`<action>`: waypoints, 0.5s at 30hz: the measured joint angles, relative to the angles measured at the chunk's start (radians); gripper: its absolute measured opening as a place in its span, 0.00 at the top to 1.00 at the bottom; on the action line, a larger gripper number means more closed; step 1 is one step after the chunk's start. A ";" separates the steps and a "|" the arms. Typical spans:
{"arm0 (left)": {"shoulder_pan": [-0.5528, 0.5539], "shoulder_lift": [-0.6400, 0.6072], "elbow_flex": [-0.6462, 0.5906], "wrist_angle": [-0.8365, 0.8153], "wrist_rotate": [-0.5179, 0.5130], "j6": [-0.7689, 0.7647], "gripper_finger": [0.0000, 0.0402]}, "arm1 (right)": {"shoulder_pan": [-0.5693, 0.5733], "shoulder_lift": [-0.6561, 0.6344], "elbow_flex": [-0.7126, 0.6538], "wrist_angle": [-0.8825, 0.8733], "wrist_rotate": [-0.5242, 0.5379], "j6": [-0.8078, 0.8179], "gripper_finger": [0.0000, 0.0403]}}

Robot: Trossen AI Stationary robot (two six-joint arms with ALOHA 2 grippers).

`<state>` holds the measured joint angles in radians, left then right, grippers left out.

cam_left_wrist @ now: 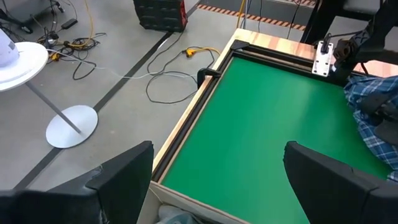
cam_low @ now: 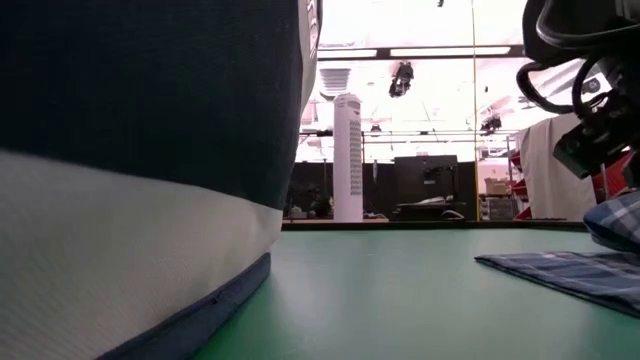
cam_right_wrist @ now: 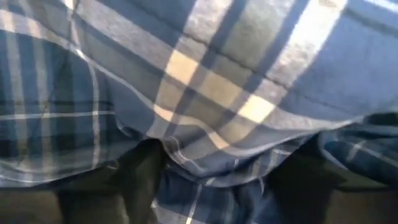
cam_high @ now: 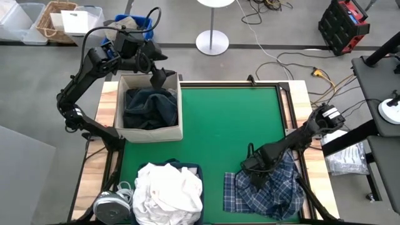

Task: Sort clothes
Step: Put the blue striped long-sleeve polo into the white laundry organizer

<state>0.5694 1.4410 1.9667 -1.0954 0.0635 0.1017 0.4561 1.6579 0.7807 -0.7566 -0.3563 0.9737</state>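
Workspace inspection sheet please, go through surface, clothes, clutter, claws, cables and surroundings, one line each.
Surface: green mat on a wood-edged table, middle bare.
Job's things: dark clothes in a beige box; white clothes piled in a bin; plaid shirt on the mat.
Clutter: a round grey object beside the white pile.
Claws: left claw open above the box's far edge; right claw down in the plaid shirt, fabric between its fingers.
Cables: loose cords on the floor.
Surroundings: white stand base, wicker basket, red-black toolbox.
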 joint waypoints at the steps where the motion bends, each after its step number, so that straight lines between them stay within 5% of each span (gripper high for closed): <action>1: 0.000 0.000 0.000 0.000 0.000 -0.004 0.17 | 0.000 0.001 0.000 0.001 0.004 -0.006 0.38; 12: 0.000 0.000 0.000 0.007 0.000 -0.011 0.17 | 0.002 -0.049 -0.007 0.020 0.043 -0.064 0.89; 15: 0.000 0.000 0.000 0.007 0.000 -0.013 0.17 | 0.001 -0.085 -0.008 0.022 0.050 -0.060 0.92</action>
<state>0.5692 1.4408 1.9667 -1.0882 0.0631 0.0891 0.4572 1.5728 0.7727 -0.7350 -0.3060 0.9140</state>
